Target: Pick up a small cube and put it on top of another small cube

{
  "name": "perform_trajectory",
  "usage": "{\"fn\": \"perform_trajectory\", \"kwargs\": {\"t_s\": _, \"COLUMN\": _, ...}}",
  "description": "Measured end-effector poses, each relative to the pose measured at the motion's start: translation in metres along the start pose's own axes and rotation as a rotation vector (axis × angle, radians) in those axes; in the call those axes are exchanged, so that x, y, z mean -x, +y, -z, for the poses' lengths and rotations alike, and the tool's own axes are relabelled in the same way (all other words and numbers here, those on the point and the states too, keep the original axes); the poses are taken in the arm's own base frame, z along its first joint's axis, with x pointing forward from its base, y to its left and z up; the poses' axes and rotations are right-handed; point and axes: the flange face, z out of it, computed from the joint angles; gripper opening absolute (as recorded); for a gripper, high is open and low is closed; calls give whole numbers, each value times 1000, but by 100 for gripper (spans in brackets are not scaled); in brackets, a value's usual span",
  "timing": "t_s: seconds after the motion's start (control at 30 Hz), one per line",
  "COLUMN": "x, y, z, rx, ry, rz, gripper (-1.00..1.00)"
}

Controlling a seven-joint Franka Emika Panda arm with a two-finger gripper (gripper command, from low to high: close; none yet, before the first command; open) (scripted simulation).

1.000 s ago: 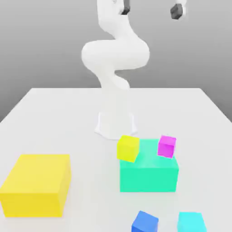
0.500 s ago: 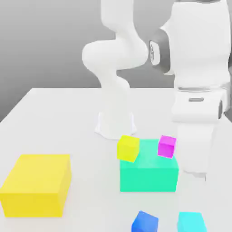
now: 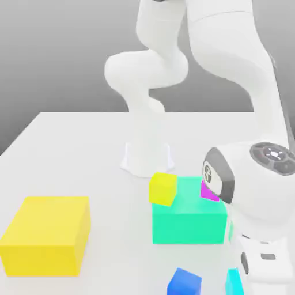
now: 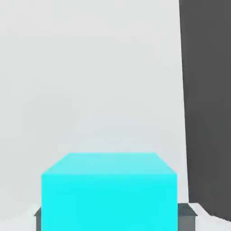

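The small cube point(image 4: 108, 189), plain light cyan, lies on the white table between my gripper point(image 4: 113, 221) fingers. Dark finger pads point(image 4: 38, 219) press against two opposite sides of it, so the gripper is shut on it. In the exterior view the arm's white hand point(image 3: 265, 268) stands low over the table's front right and hides most of the cyan cube point(image 3: 233, 282), leaving a sliver. A darker blue small cube point(image 3: 184, 282) sits just to its left in that view.
A large turquoise-green block point(image 3: 187, 222) stands behind the cyan cube, with a small yellow cube point(image 3: 163, 188) at its left corner and a magenta cube point(image 3: 207, 192) partly hidden by the arm. A big yellow block point(image 3: 46, 233) sits at the exterior view's left. The robot base point(image 3: 147, 158) is behind.
The arm swung down from high above to the table's front right, covering the cyan cube. The gripper went from open to shut on that cube.
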Motion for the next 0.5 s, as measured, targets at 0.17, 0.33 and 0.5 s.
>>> {"fn": "perform_trajectory", "kwargs": {"t_s": 0.17, "x": 0, "y": 0, "z": 34, "rx": 1, "ry": 0, "rz": 2, "gripper": -100}}
{"fn": "perform_trajectory", "kwargs": {"t_s": 0.33, "x": 24, "y": 3, "z": 87, "rx": -34, "ry": 5, "rz": -119, "gripper": -100}}
{"fn": "perform_trajectory", "kwargs": {"t_s": 0.5, "x": 64, "y": 6, "z": 127, "rx": -72, "ry": 9, "rz": -294, "gripper": -100}}
